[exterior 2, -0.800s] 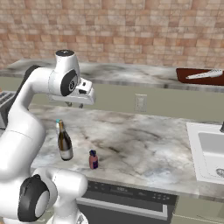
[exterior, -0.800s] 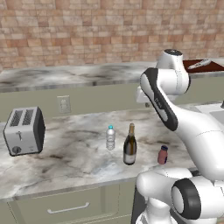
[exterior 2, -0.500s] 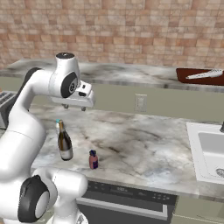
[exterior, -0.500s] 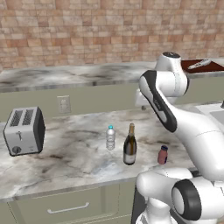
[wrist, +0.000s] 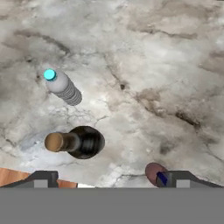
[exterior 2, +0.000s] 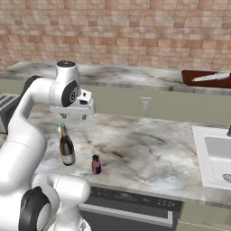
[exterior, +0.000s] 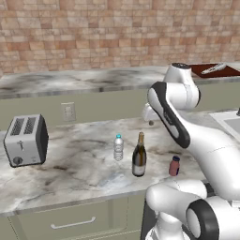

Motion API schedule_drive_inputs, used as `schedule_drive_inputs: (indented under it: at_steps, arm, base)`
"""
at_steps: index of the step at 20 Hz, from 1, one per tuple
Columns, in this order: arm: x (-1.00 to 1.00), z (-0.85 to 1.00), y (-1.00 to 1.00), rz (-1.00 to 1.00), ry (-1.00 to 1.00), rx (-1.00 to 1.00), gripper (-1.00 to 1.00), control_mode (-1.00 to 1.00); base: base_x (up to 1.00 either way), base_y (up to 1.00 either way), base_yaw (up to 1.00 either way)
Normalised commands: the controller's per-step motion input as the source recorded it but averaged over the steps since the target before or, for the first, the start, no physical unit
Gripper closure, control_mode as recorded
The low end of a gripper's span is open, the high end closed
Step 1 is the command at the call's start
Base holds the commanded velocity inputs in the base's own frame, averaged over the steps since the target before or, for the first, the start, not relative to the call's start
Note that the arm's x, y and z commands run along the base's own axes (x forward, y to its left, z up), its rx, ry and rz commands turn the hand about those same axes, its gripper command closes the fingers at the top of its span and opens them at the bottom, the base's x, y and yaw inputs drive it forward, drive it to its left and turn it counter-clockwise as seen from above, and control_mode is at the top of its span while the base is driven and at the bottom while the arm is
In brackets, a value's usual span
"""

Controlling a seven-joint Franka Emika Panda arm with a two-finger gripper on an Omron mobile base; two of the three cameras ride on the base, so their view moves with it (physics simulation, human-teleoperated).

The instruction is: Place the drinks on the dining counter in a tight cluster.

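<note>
My gripper point(exterior 2: 72, 117) hangs wide open and empty above the lower worktop point(exterior: 79, 164), fingers pointing down. Below it stand all three drinks, apart from one another: the wine bottle point(exterior: 138, 155) in the middle, the water bottle point(exterior: 118, 147) just beside it toward the toaster point(exterior: 26, 140), and the maroon bottle point(exterior: 174, 166) on its other side. The dining counter point(exterior: 70, 82) lies beyond, bare of bottles.

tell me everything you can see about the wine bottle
The wine bottle is tall, of dark glass, with a slim neck, a tan top and a pale label low on its body. It stands upright and closed on the lower marble worktop, untouched, between the water bottle and the maroon bottle, apart from both. The gripper hangs open above it.
</note>
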Motion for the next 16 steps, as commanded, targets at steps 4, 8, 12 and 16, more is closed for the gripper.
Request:
schedule_drive_inputs:
  at_steps: [4, 8, 12, 16]
  arm:
    - [-0.02, 0.00, 0.00, 0.14, -0.09, 0.01, -1.00, -1.00]
    - [-0.10, -0.21, 0.00, 0.17, -0.26, 0.09, -1.00, -1.00]
    - [-0.01, -0.03, -0.08, 0.22, -0.21, 0.15, -1.00, -1.00]
    - [0.00, -0.01, -0.04, 0.26, -0.06, 0.10, -1.00, -1.00]
  base:
    - [0.00, 0.00, 0.00]
    - [0.00, 0.00, 0.00]
    - [0.00, 0.00, 0.00]
    - [0.00, 0.00, 0.00]
